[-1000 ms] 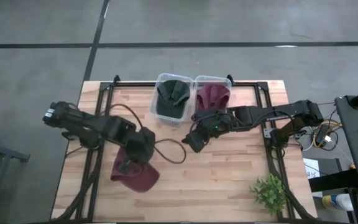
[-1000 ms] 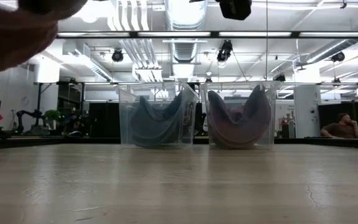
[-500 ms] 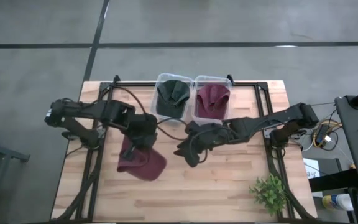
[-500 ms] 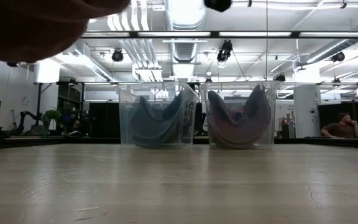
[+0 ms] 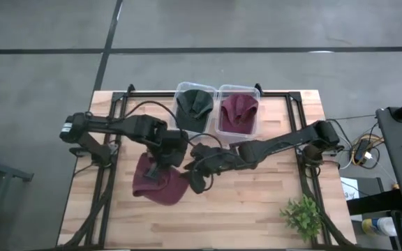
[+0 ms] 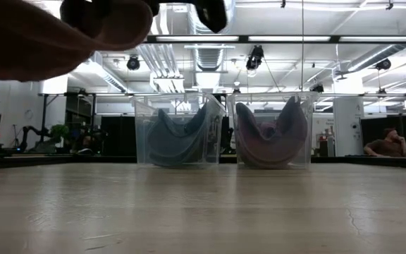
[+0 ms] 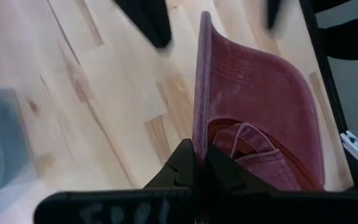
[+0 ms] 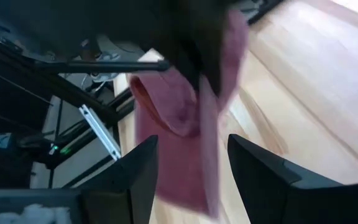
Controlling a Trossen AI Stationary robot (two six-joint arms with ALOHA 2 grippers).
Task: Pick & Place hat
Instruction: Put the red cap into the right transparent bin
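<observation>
The left gripper (image 7: 194, 163) pinches the brim edge of the maroon fabric cap (image 5: 159, 185), held above the wooden table (image 5: 257, 202). The right gripper (image 8: 188, 163), fingers spread, faces it just beside. Beyond stand two clear plastic bins (image 5: 217, 110), each already holding a cap. No legible writing.

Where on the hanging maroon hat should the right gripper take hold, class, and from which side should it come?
Probably the free brim edge. The left gripper is shut on one edge of the maroon hat, so its brim hangs as a thin upright sheet. The open right gripper already faces that sheet; coming from the right arm's side lets its fingers straddle it.
</observation>
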